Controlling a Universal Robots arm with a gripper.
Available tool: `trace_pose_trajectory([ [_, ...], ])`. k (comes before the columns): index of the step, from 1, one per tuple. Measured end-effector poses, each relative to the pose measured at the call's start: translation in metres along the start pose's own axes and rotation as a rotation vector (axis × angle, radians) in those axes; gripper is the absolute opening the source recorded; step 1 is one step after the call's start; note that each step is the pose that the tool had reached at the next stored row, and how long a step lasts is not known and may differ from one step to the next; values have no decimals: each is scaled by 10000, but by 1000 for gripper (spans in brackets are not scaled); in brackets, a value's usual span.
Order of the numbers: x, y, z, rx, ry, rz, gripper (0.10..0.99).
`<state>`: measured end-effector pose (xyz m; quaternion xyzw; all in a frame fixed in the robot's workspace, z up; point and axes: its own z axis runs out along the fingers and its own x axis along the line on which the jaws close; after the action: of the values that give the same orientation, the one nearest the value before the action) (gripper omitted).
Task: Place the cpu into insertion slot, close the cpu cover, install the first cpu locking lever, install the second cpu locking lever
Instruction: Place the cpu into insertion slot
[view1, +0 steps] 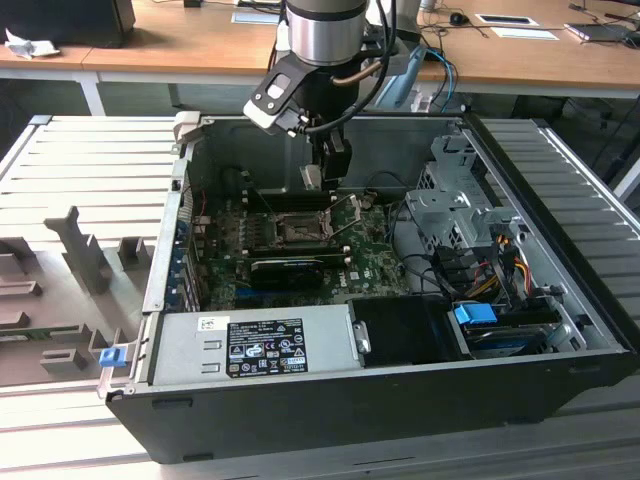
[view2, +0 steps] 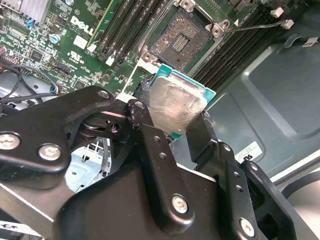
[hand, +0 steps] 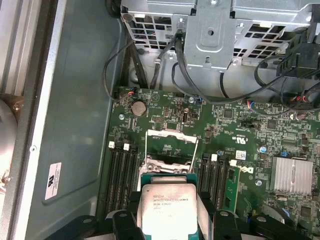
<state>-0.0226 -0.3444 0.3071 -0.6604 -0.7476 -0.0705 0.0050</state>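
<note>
My gripper (view2: 172, 122) is shut on the cpu (view2: 176, 106), a small square chip with a pale silvery face and a green edge, clamped between two black fingers (view2: 150, 137). In the exterior view the gripper (view1: 318, 178) hangs inside the open computer case, holding the cpu (view1: 311, 178) above the insertion slot (view1: 300, 228). The insertion slot (view2: 181, 37) is a bare dark contact grid with a silvery rim, apart from the chip. In the first wrist view the cpu (hand: 167, 207) covers part of the slot, and the cpu cover (hand: 170, 134) stands swung open behind it. A thin locking lever (view2: 255, 26) sticks up beside the slot.
The green motherboard (hand: 240, 125) lies in the case, with memory slots (hand: 122, 172) on both sides of the socket. A long black card (view1: 285, 268), a power supply (view1: 250, 345), a metal drive cage (view1: 450, 215) and loose cables (view1: 500, 260) stand around. A finned heatsink (hand: 292, 175) sits nearby.
</note>
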Motion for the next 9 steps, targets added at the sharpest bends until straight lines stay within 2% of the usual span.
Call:
trace_pose_trajectory([
  [9, -5, -5, 48, -16, 94, 43, 529],
])
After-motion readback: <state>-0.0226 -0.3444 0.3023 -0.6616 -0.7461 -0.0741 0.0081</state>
